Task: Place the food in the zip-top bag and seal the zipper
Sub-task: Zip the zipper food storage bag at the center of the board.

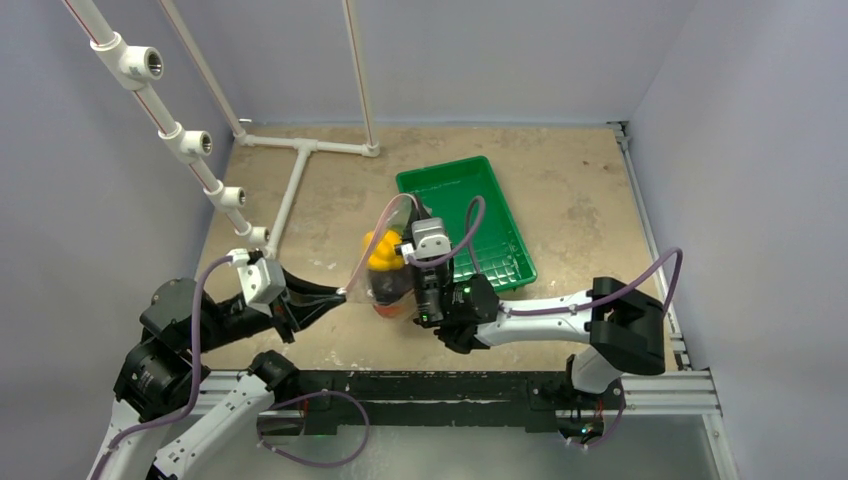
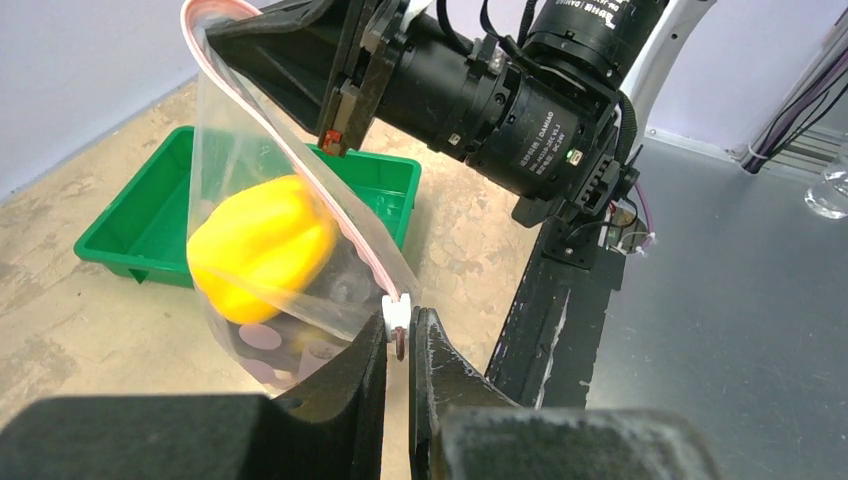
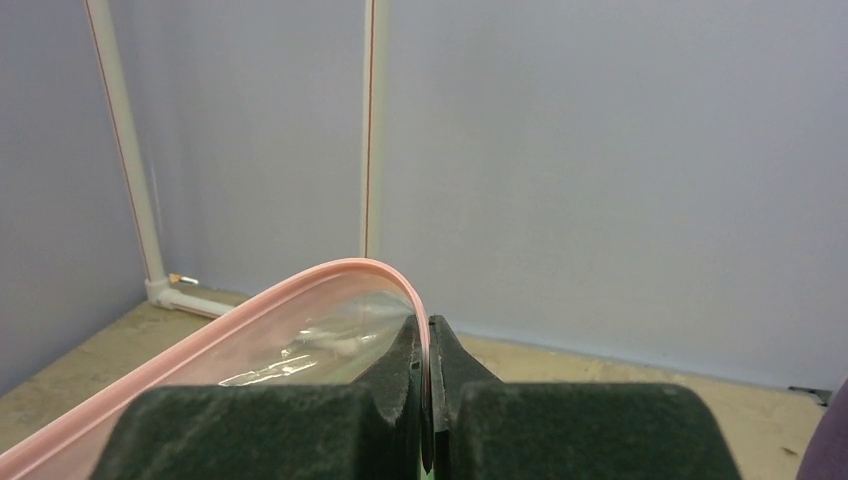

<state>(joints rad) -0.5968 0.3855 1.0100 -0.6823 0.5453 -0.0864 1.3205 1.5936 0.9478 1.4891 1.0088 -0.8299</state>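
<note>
As your left gripper (image 2: 402, 332) and right gripper (image 3: 428, 338) clamp the zipper (image 3: 250, 308), the bag (image 2: 240, 130) sags soft; hold that strip.

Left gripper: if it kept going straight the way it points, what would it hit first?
The left gripper pinches the zipper's end, so it would push into the bag and its yellow pepper first. The right gripper, holding the far end, seems next, though depth is unclear.

Bare bench (image 1: 590, 190) lies open along the right edge, while the green tray (image 1: 480, 200) fills mid-bench, the white pipe frame (image 1: 290, 195) bars the far-left corner, and the zip-top bag (image 1: 385, 270), stretched between left gripper (image 1: 343, 292) and right gripper (image 1: 413, 212), blocks the tray's left side.
</note>
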